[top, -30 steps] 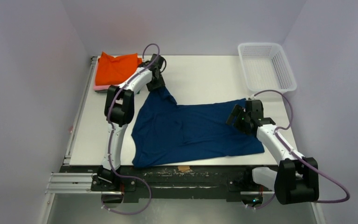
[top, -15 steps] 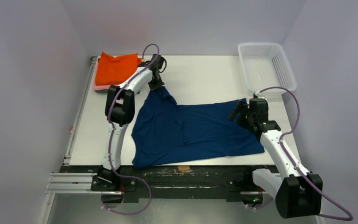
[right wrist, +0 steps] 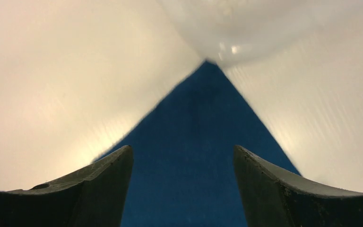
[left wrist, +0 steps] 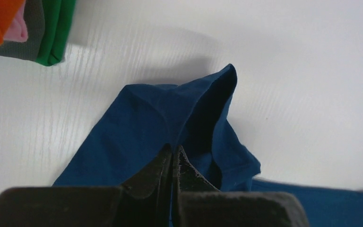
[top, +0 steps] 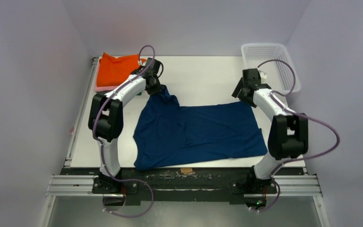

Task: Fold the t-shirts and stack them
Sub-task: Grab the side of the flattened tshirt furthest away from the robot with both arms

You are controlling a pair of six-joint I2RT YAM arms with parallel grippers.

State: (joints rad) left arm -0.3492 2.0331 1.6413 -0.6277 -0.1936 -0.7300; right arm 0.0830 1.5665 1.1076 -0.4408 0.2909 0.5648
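A plain navy blue t-shirt [top: 198,132] lies spread across the middle of the table. My left gripper [top: 156,90] is shut on its far left part, which is pulled up into a peak; the left wrist view shows the shut fingers [left wrist: 172,153] pinching the navy cloth [left wrist: 137,118]. My right gripper [top: 242,94] is open over the shirt's far right corner. In the right wrist view the navy corner [right wrist: 198,123] lies between the spread jaws [right wrist: 183,151], which do not touch it. Folded shirts are stacked at the far left, orange [top: 118,68] on top, pink [top: 101,88] under it, and a green edge [left wrist: 56,28] below.
A white mesh basket [top: 264,46] stands at the far right corner, just behind my right gripper, and shows as a blur in the right wrist view [right wrist: 227,28]. Bare white table [top: 203,75] lies beyond the shirt. A tan scrap [top: 186,170] sits at the near edge.
My right arm has swung away from the shirt's right edge up to its far right corner, close to the basket. My left arm has closed its gripper on the cloth and risen slightly.
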